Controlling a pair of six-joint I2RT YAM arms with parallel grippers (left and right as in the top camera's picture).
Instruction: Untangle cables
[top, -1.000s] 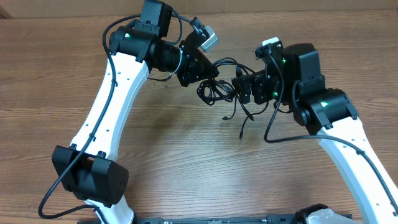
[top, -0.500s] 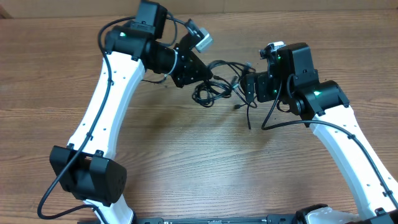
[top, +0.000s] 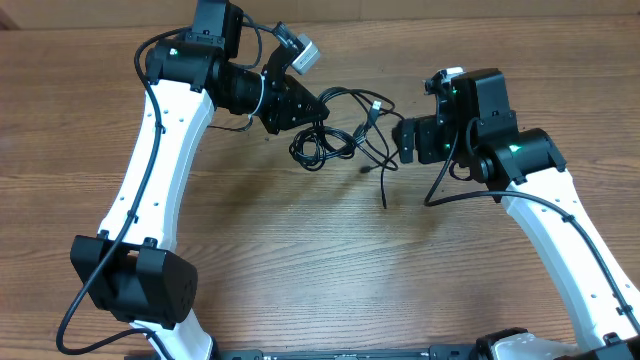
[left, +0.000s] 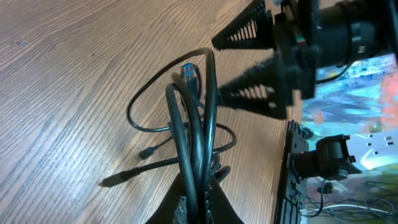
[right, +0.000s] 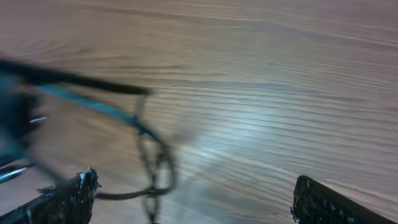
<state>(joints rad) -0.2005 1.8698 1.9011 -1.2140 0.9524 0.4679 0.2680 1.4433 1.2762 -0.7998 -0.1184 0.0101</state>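
The cables (top: 325, 145) are a tangle of thin black cords hanging in loops well above the wood table, with loose ends (top: 384, 195) trailing toward the right. My left gripper (top: 318, 115) is shut on several strands of the bundle. In the left wrist view the strands (left: 189, 143) run up from between my shut left gripper (left: 199, 200), and a blue-tipped plug (left: 188, 72) sits at the top of the loop. My right gripper (top: 402, 142) stands wide open just right of the tangle, holding nothing. Its view is blurred: cords (right: 149, 146) cross in front of the open right gripper (right: 196, 199).
The wood table (top: 300, 260) spreads around both arms. Thicker black wires run along the white left arm (top: 160, 160) and the white right arm (top: 560, 230). In the left wrist view the table's far edge and a black frame (left: 292, 168) show on the right.
My left arm has drawn back to the left and away, pulling the bundle with it. The gap to my open right gripper has widened, and the loose ends now trail free.
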